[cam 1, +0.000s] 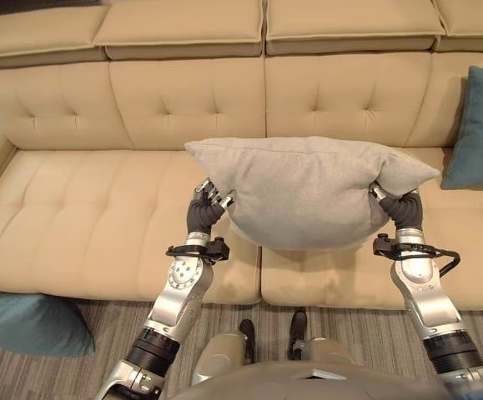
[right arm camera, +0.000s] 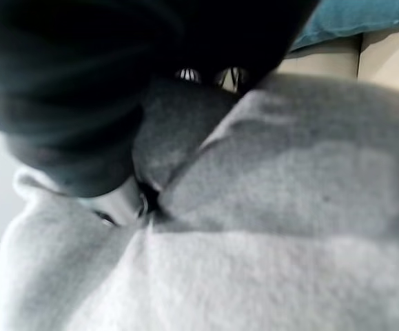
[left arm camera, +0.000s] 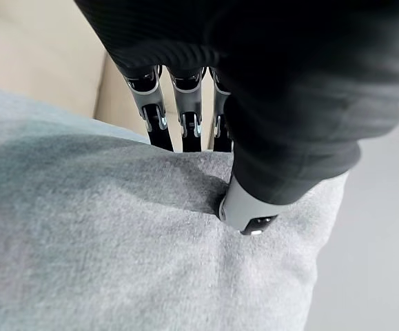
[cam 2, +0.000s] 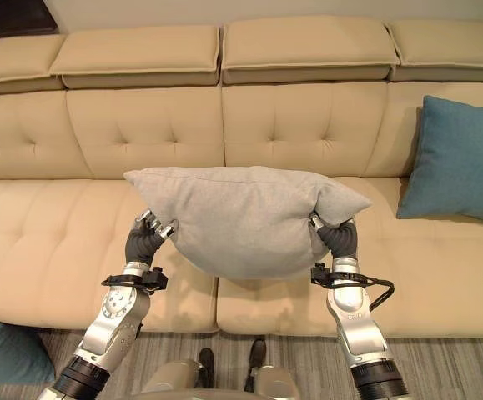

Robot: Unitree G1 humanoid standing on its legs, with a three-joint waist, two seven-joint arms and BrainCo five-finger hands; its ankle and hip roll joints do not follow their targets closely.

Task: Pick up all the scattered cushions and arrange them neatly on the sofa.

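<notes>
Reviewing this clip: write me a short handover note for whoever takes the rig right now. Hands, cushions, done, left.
Left hand: fingers curled into the left end of the grey cushion, thumb pressed in on the near side.
Right hand: pinching the cushion's right end.
Grey cushion: held up between both hands, over the middle of the beige sofa, not yet set down.
Done: one teal cushion leans upright against the backrest at the sofa's right end.
Left: place the grey cushion against the backrest; fetch the teal cushion on the floor at the sofa's front left.
</notes>
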